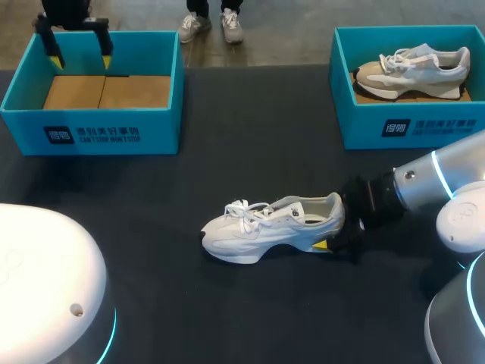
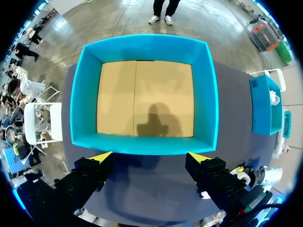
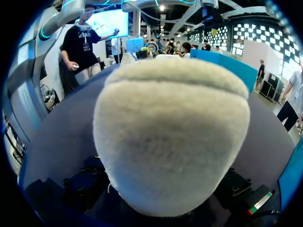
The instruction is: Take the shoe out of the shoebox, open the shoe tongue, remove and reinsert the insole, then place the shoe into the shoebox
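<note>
A white lace-up shoe (image 1: 265,227) lies on its sole in the middle of the dark table, toe to the left. My right gripper (image 1: 332,226) holds its heel from both sides; one yellow tip shows against the near side. In the right wrist view the fuzzy heel (image 3: 170,132) fills the space between the black fingers (image 3: 83,182) and hides their tips. My left gripper (image 1: 82,57) hangs open above the empty blue shoebox (image 1: 91,129). From the left wrist the box (image 2: 78,94) with its bare cardboard floor lies ahead of the gripper (image 2: 150,157).
A second blue shoebox (image 1: 409,125) stands at the far right with a beige and white shoe (image 1: 413,72) inside. It also shows in the left wrist view as a blue box (image 2: 265,106) beside the empty one. Dark table lies between the boxes and the shoe.
</note>
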`<state>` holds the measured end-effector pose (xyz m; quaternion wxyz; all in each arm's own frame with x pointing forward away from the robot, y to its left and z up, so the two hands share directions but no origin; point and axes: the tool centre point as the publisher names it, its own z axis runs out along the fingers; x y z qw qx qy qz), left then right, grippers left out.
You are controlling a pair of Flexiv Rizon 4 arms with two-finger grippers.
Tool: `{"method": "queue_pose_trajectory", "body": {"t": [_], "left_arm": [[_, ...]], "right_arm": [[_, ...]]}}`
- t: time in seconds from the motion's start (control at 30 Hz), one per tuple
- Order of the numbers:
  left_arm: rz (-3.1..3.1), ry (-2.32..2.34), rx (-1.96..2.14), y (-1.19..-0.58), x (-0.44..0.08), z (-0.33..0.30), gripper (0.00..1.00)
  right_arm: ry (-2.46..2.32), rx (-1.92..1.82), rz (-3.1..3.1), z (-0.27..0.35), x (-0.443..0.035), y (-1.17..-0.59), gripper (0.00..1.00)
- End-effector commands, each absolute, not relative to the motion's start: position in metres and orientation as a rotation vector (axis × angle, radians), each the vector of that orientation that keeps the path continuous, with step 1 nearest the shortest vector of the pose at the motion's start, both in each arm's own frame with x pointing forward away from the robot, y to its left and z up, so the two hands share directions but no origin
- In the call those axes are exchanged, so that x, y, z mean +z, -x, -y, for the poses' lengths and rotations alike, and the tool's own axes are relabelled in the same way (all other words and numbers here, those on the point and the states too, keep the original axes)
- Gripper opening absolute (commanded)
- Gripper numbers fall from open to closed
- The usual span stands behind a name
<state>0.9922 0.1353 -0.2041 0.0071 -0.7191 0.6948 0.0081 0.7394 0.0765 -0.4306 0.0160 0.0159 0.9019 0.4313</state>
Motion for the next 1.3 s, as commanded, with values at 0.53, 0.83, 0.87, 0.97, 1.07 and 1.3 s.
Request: {"method": "queue_pose_trajectory", "body": {"t": [0.53, 0.83, 0.87, 0.97, 1.07, 1.3], "left_arm": [[-2.077, 2.276, 0.034, -0.916, -0.204, -0.05, 1.0], [-1.997, 2.306, 0.089, -0.872, -0.2, -0.008, 1.0], [-1.98, 2.316, 0.089, -0.869, -0.201, -0.002, 1.0], [-1.974, 2.317, 0.076, -0.86, -0.203, 0.016, 1.0], [-1.994, 2.316, 0.051, -0.852, -0.206, 0.039, 1.0], [-2.072, 2.245, 0.008, -0.838, -0.217, 0.095, 1.0]], "right_arm": [[-0.049, 1.335, -2.809, -0.081, -0.439, -0.74, 0.0], [-0.049, 1.335, -2.809, -0.081, -0.439, -0.74, 0.0], [-0.049, 1.335, -2.809, -0.081, -0.439, -0.74, 0.0], [-0.049, 1.335, -2.809, -0.081, -0.439, -0.74, 0.0], [-0.049, 1.335, -2.809, -0.081, -0.439, -0.74, 0.0], [-0.049, 1.335, -2.809, -0.081, -0.439, -0.74, 0.0]]}}
